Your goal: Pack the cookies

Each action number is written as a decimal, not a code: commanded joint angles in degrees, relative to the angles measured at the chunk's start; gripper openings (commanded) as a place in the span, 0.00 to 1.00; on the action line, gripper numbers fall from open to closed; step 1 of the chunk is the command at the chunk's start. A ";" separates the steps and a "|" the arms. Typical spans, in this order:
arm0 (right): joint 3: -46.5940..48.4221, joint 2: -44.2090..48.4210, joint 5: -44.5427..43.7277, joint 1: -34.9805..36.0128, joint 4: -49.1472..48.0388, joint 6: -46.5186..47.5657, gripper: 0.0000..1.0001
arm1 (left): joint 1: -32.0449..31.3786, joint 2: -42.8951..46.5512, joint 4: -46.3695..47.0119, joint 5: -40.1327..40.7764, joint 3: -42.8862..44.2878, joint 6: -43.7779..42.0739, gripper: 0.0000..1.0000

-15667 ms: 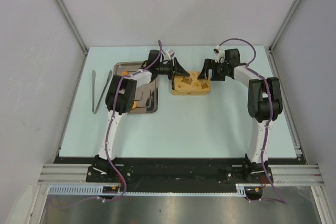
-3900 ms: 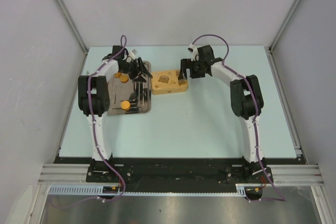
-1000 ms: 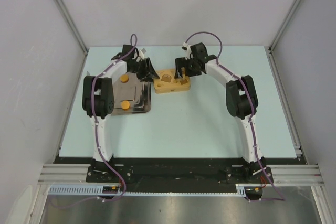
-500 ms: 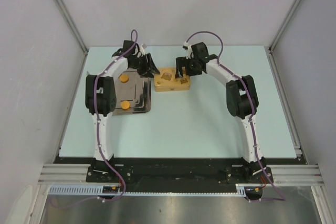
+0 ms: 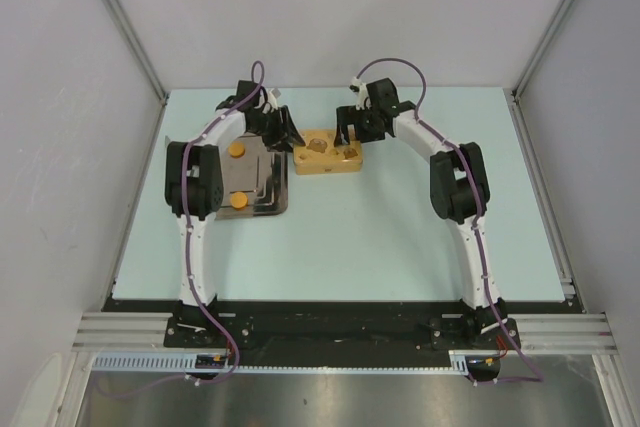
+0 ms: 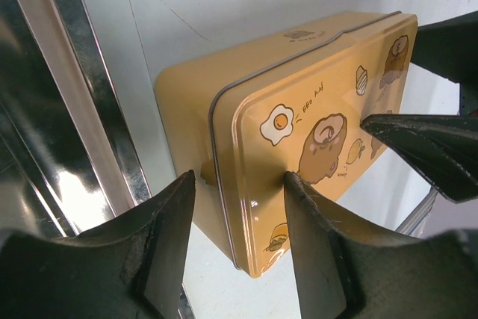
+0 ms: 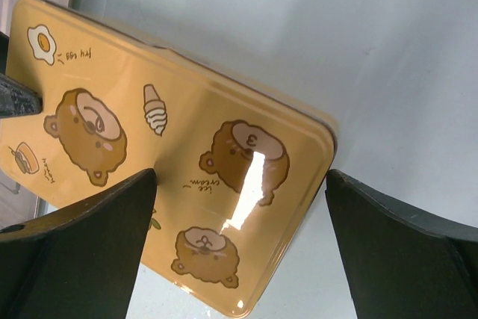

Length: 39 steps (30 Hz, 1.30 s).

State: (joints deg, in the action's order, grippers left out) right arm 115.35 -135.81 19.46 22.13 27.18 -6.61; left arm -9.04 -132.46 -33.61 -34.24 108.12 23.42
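A yellow tin with bear pictures lies with its lid on, right of the metal tray. Two orange cookies lie on the tray. No green cookie shows, and the inside of the tin is hidden. My left gripper is open at the tin's left end; in the left wrist view its fingers straddle a corner of the tin. My right gripper is open over the tin's right part; in the right wrist view its fingers stand wide, one over the lid and the other just past its right edge.
The tray's shiny rim runs close beside the tin. The right gripper's fingers reach in opposite my left gripper. Grey walls with metal frame rails enclose the pale table.
Since the earliest frame the tin has been closed and has shifted left. My left gripper has moved left along with the tin. Over the last second both grippers barely moved.
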 commanded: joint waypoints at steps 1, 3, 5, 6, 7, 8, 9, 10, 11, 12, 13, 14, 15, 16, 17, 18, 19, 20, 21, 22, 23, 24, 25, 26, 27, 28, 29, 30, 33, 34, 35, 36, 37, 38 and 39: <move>3.82 -2.62 0.40 -0.77 2.44 0.81 1.00 | -0.28 -0.69 0.21 1.02 1.05 -1.10 0.56; 4.18 -2.97 0.57 -0.86 2.70 0.90 1.00 | -0.37 -0.78 0.21 1.10 0.96 -1.10 0.55; 4.27 -3.06 0.66 -0.95 2.44 0.90 1.00 | -0.28 -0.78 0.21 1.19 0.52 -1.18 0.56; 4.27 -3.32 0.66 -0.95 2.53 0.81 0.99 | -0.28 -0.78 0.29 1.10 0.43 -1.18 0.55; 4.36 -3.41 0.66 -0.95 2.44 0.72 1.00 | -0.37 -0.78 0.38 1.19 0.17 -1.18 0.55; 4.36 -3.41 0.66 -0.86 2.44 0.72 1.00 | -0.37 -0.69 0.38 1.19 -0.18 -1.18 0.55; 4.18 -3.50 0.58 -0.77 2.44 0.72 1.00 | -0.37 -0.69 0.38 1.19 -0.45 -1.27 0.54; 4.18 -3.41 0.49 -0.60 2.53 0.72 0.99 | -0.37 -0.69 0.38 1.19 -0.71 -1.27 0.52; 4.01 -3.41 0.31 -0.60 2.53 0.72 0.99 | -0.37 -0.69 0.38 1.02 -1.15 -1.27 0.50; 3.83 -3.32 0.14 -0.51 2.53 0.72 0.99 | -0.37 -0.69 0.38 0.93 -1.41 -1.27 0.49; 3.74 -3.24 0.14 -0.42 2.53 0.72 0.98 | -0.37 -0.69 0.38 0.93 -1.59 -1.27 0.48; 3.48 -3.15 -0.04 -0.42 2.53 0.72 0.98 | -0.37 -0.95 0.21 0.93 -1.68 -1.27 0.46; 3.30 -3.15 -0.04 -0.42 2.61 0.72 0.98 | -0.37 -1.04 0.29 0.93 -1.77 -1.27 0.46; 3.22 -2.89 -0.13 -0.25 2.53 0.72 0.98 | -0.37 -1.30 0.29 0.84 -1.94 -1.18 0.45; 3.04 -2.71 -0.21 -0.25 2.61 0.81 0.97 | -0.28 -1.31 0.21 0.84 -1.94 -1.10 0.43; 2.86 -2.71 -0.39 -0.07 2.62 0.90 0.97 | -0.37 -1.83 0.03 0.67 -1.94 -1.01 0.43; 2.86 -2.53 -0.48 -0.07 2.53 0.99 0.96 | -0.37 -2.01 -0.06 0.66 -2.12 -0.92 0.42; 2.86 -2.53 -0.65 0.02 2.88 1.07 0.96 | -0.37 -2.10 0.03 0.66 -2.21 -0.92 0.40; 2.95 -2.53 -0.74 0.11 2.97 1.07 0.95 | -0.37 -2.10 0.29 0.66 -2.38 -0.92 0.38; 2.86 -2.62 -0.83 0.02 3.14 1.16 0.95 | -0.37 -2.01 0.64 0.58 -3.34 -0.75 0.37; 2.86 -2.62 -1.00 0.02 3.23 1.25 0.95 | -0.37 -2.01 0.73 0.58 -3.70 -0.83 0.36; 2.78 -2.71 -1.18 0.02 3.23 1.25 0.94 | -0.37 -1.92 0.91 0.58 -4.14 -0.92 0.35; 2.78 -2.62 -1.36 0.02 3.49 1.34 0.93 | -0.37 -1.83 0.91 0.66 -4.92 -1.35 0.34; 2.60 -2.53 -1.62 0.02 3.49 1.43 0.92 | -0.28 -1.66 0.91 0.75 -5.45 -1.62 0.32; 2.16 -2.27 -1.80 0.02 3.49 1.43 0.90 | -0.37 -1.48 0.91 0.75 -5.89 -1.88 0.31; 1.81 -2.09 -1.97 0.02 3.15 1.25 0.90 | -0.28 -0.87 1.08 0.75 -7.03 -2.41 0.30; 1.37 -1.48 -2.23 0.19 2.97 1.25 0.89 | -0.37 -0.52 1.26 0.84 -7.65 -2.67 0.29; 1.11 -1.22 -2.32 0.11 2.79 1.25 0.89 | -0.37 -0.08 1.96 0.75 -8.27 -2.85 0.29; -0.03 -0.51 -2.85 0.19 2.44 1.43 0.90 | -0.28 1.68 2.67 0.05 -10.81 -3.64 0.32; -0.21 -0.25 -3.11 0.37 2.53 1.43 0.91 | -0.37 2.55 2.67 -0.30 -11.34 -3.64 0.38; -0.30 0.01 -3.29 0.46 2.53 1.51 0.92 | -0.37 3.26 3.19 -1.00 -11.87 -3.73 0.41; -0.39 0.02 -3.47 0.37 2.53 1.60 0.92 | -0.37 3.79 3.37 -1.35 -13.18 -3.73 0.45; -0.48 0.02 -3.64 0.28 2.61 1.60 0.92 | -0.37 5.10 3.81 -2.05 -13.72 -3.73 0.47; -0.48 0.19 -3.73 0.46 2.62 1.69 0.92 | -0.37 5.63 3.90 -2.41 -14.24 -3.65 0.48; -0.56 0.19 -3.82 0.46 2.62 1.69 0.92 | -0.28 6.25 4.07 -2.76 -15.29 -3.73 0.50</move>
State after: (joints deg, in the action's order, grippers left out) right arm 116.31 -136.70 19.22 21.89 27.42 -6.57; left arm -8.21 -128.35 -24.69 -38.28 97.34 23.00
